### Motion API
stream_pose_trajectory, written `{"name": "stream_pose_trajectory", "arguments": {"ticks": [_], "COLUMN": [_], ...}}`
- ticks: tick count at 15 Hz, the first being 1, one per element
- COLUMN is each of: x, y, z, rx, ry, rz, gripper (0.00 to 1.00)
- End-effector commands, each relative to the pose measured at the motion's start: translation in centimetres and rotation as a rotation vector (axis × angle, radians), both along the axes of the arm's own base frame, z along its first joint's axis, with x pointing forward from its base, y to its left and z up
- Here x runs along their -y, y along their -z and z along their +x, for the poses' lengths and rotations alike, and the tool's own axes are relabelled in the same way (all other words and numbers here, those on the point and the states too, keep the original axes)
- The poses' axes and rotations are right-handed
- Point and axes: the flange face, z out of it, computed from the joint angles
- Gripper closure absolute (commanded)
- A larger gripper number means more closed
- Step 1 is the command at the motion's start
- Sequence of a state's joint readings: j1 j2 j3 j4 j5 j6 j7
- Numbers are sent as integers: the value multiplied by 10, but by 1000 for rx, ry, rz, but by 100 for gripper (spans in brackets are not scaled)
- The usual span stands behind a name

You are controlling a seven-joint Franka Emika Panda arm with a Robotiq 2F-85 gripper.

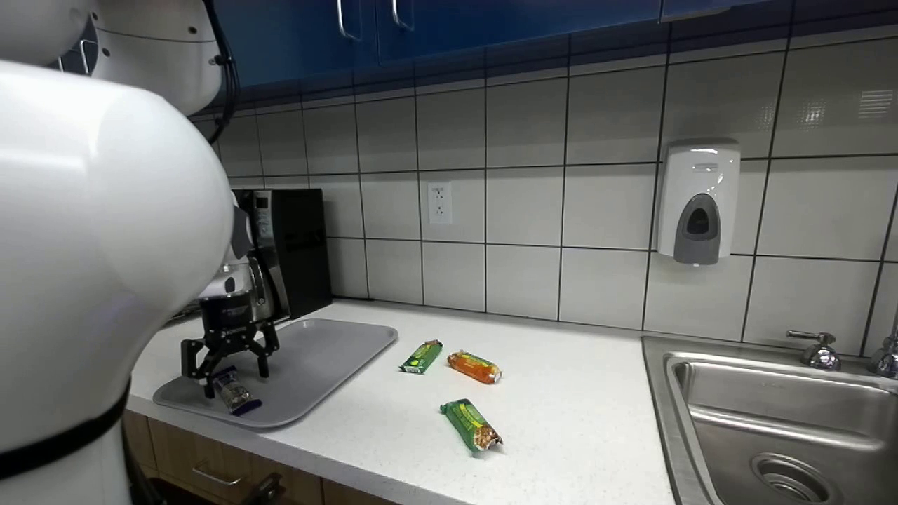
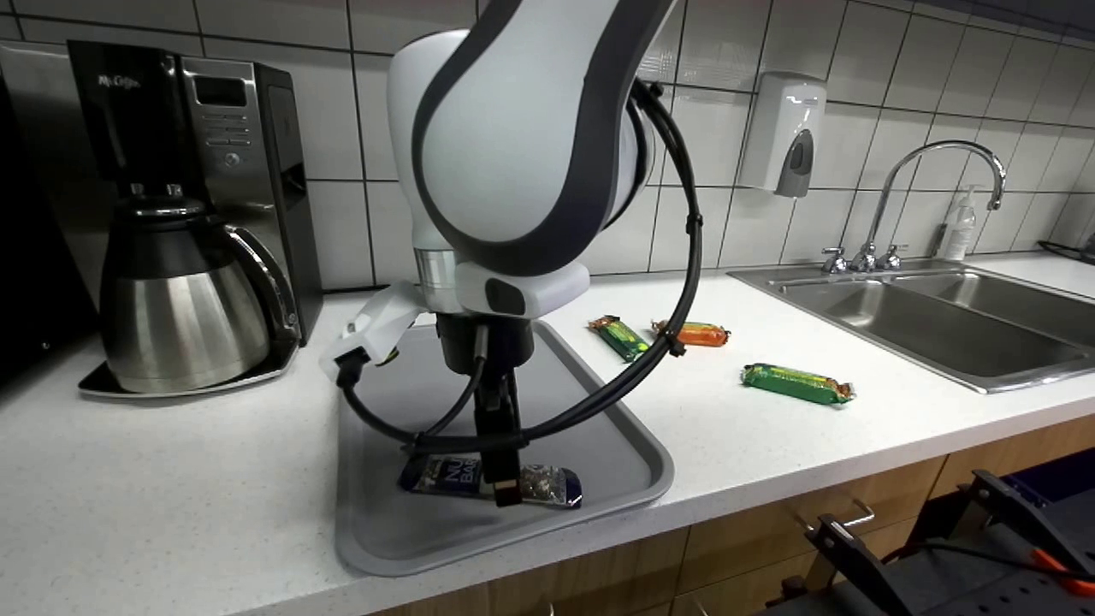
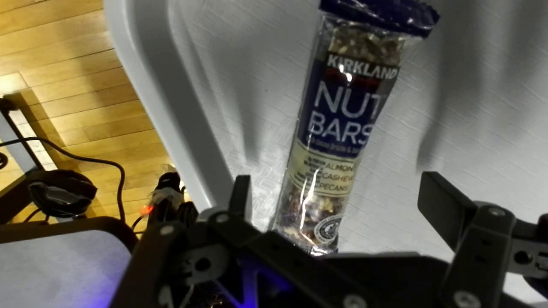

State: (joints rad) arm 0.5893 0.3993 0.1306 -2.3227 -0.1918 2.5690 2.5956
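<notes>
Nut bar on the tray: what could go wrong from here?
In the wrist view, the nut bar lies nearer one side of the open hand, so closing might shove it sideways first. It looks shiny and could slip. The tray sits near the front edge of the counter; a hard nudge might shift it.

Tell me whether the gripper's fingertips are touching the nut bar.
Apart. The wrist view shows it: the gripper stands open, with grey tray visible between the nut bar and each fingertip.

Navy-pkg nut bar (image 3: 336, 124) lies on gry tray (image 1: 323, 351).
</notes>
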Motion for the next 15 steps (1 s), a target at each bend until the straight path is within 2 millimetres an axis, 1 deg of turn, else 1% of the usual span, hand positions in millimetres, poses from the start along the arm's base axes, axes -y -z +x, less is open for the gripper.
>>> {"name": "stream_pose_trajectory", "arguments": {"ticks": [1, 7, 15], "x": [-7, -16, -15], "y": [-1, -3, 1], "z": [3, -4, -6], "rx": [27, 38, 33], "ry": [19, 7, 31], "rz": [6, 18, 11], "gripper": [0, 0, 0]}}
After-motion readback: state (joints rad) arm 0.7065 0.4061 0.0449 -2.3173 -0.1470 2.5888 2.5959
